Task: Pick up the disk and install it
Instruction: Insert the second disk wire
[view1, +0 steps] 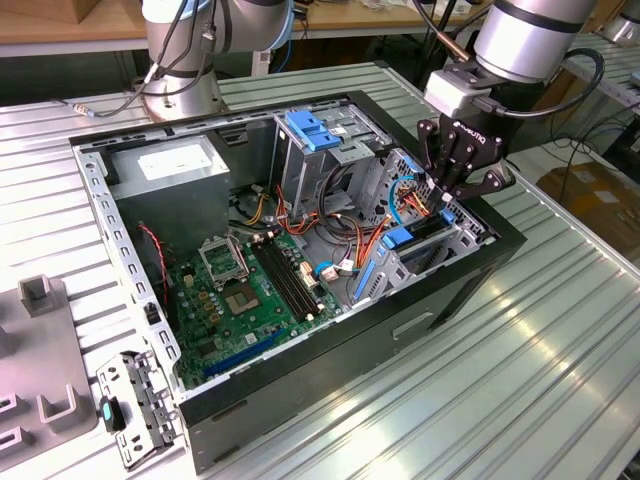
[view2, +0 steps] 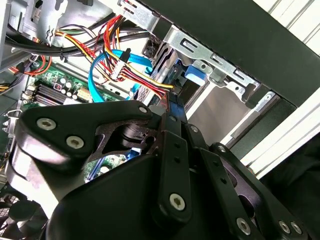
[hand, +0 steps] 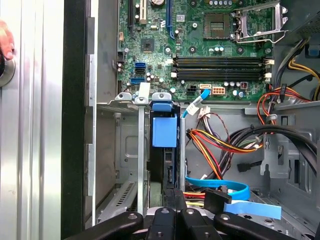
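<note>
The disk (hand: 164, 134) stands on edge in the drive bay at the open computer case's corner, on the exterior view's right. Its blue rail tab faces the motherboard, and its dark body runs down the slot toward my fingers. In the exterior view the disk (view1: 420, 236) shows as blue plastic inside the grey cage. My gripper (view1: 452, 200) hangs straight over that bay. Its black fingertips (hand: 171, 196) are shut together right at the disk's upper edge, with nothing seen between them. In the second wrist view a blue strip of the disk's rail (view2: 176, 107) runs just past the fingertip.
Red, yellow and orange power wires (hand: 220, 145) and a flat blue data cable (hand: 225, 187) lie beside the bay. The motherboard (view1: 245, 285) covers part of the case floor. A blue latch (view1: 312, 130) tops the taller cage. A grey fixture (view1: 40, 340) stands at the exterior view's left.
</note>
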